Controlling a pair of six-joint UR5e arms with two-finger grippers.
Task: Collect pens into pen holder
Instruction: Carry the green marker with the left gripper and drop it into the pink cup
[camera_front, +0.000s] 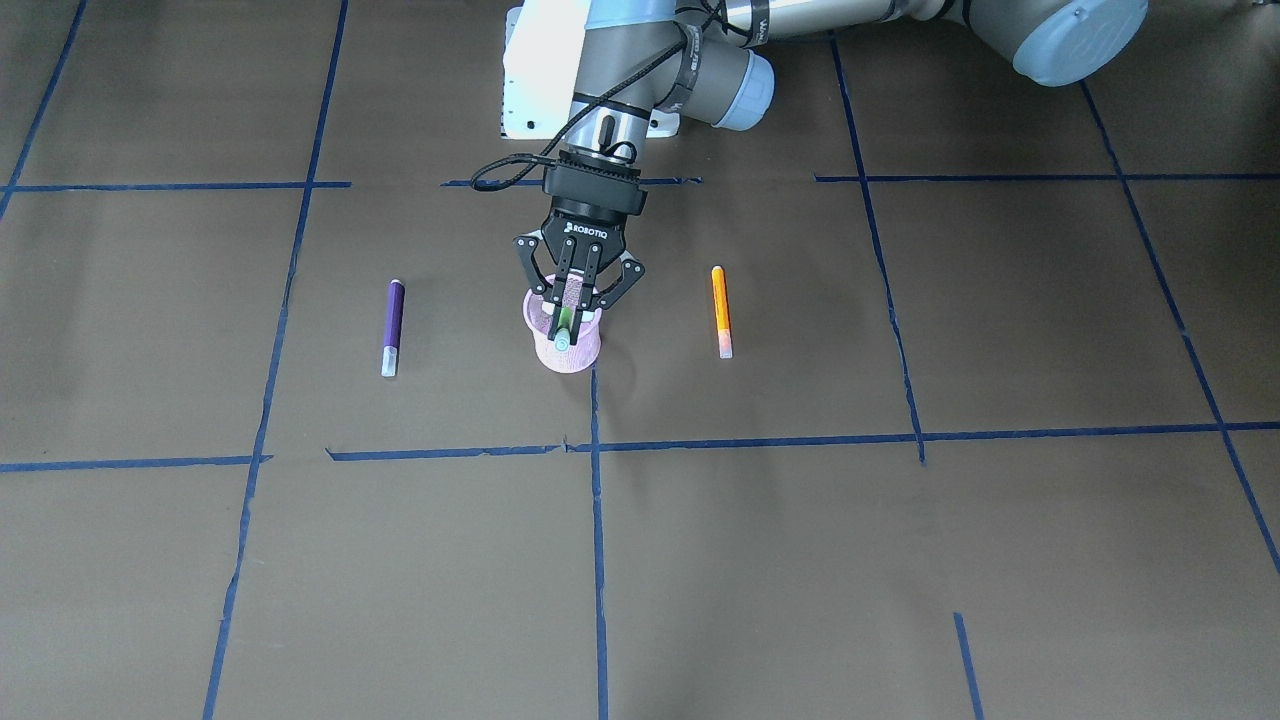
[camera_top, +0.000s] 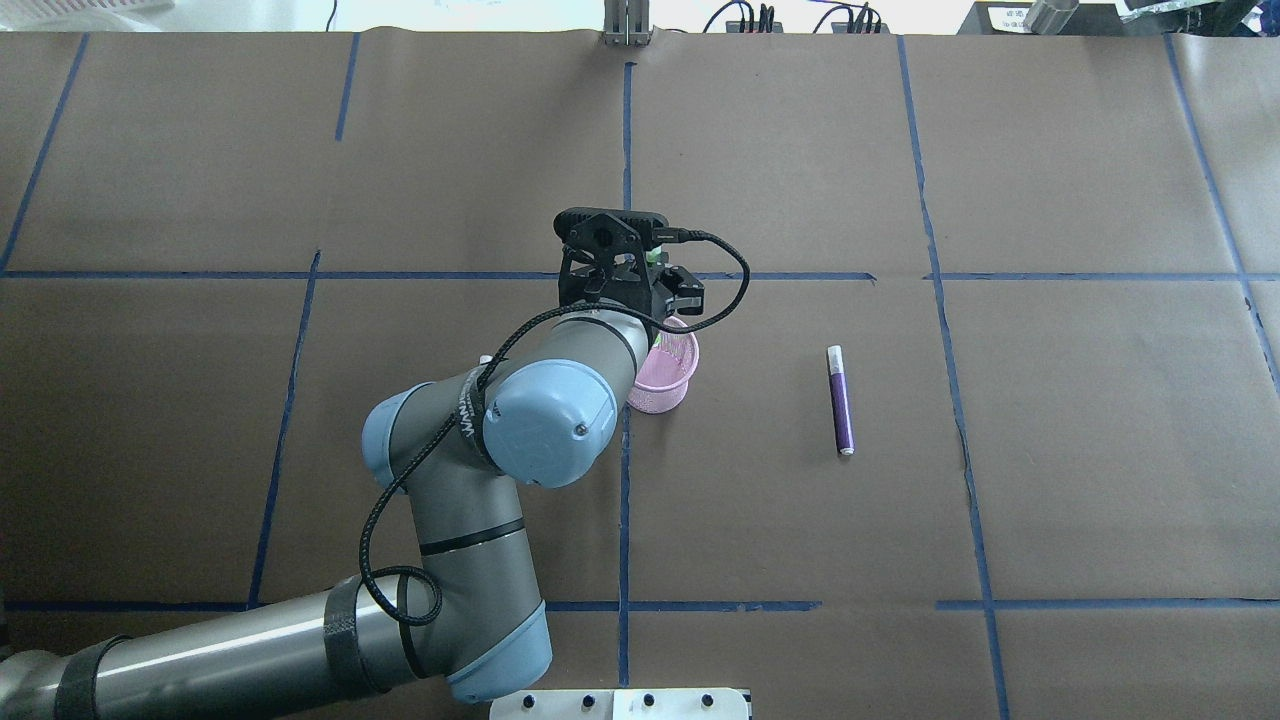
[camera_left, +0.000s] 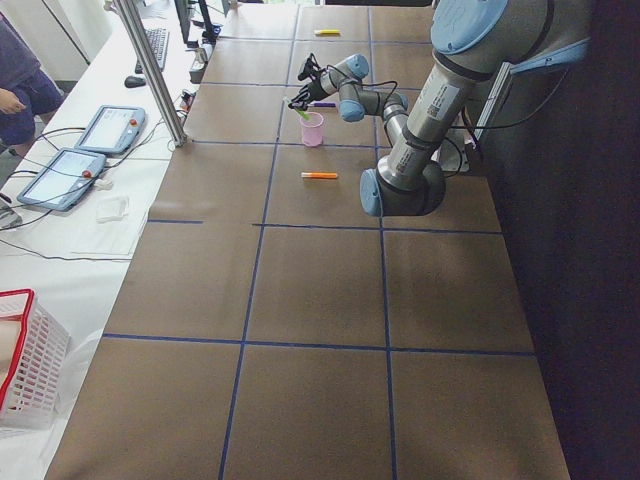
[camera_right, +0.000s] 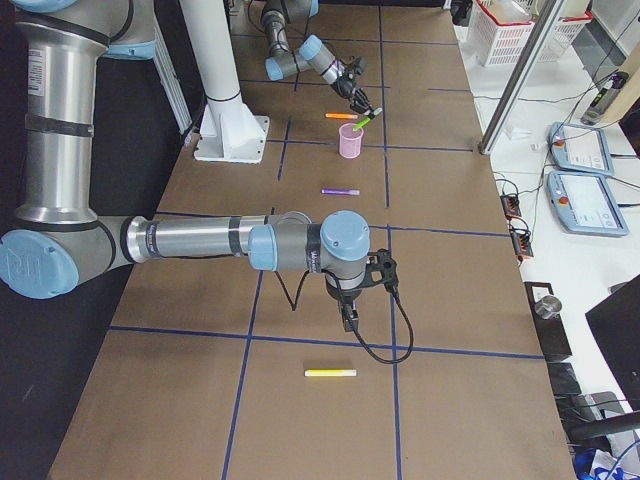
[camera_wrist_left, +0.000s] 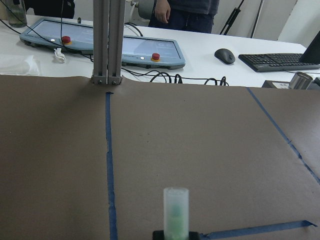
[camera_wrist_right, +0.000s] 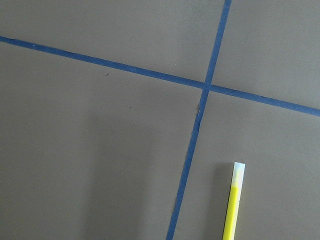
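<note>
My left gripper (camera_front: 566, 316) is shut on a green pen (camera_front: 563, 328) and holds it tilted right over the pink mesh pen holder (camera_front: 570, 352), near its rim. The left wrist view shows the green pen's pale cap (camera_wrist_left: 176, 210) sticking out forward. A purple pen (camera_front: 392, 325) lies flat on one side of the cup and an orange pen (camera_front: 720, 308) on the other. A yellow pen (camera_right: 331, 373) lies far off near my right gripper (camera_right: 348, 316); it also shows in the right wrist view (camera_wrist_right: 233, 200). The right gripper is open.
Brown paper with blue tape lines (camera_front: 596, 520) covers the table. The robot's white base (camera_front: 540, 70) stands behind the cup. Beyond the table's far edge are a metal post (camera_wrist_left: 107, 40), control tablets (camera_wrist_left: 125, 47) and a keyboard (camera_wrist_left: 272, 61).
</note>
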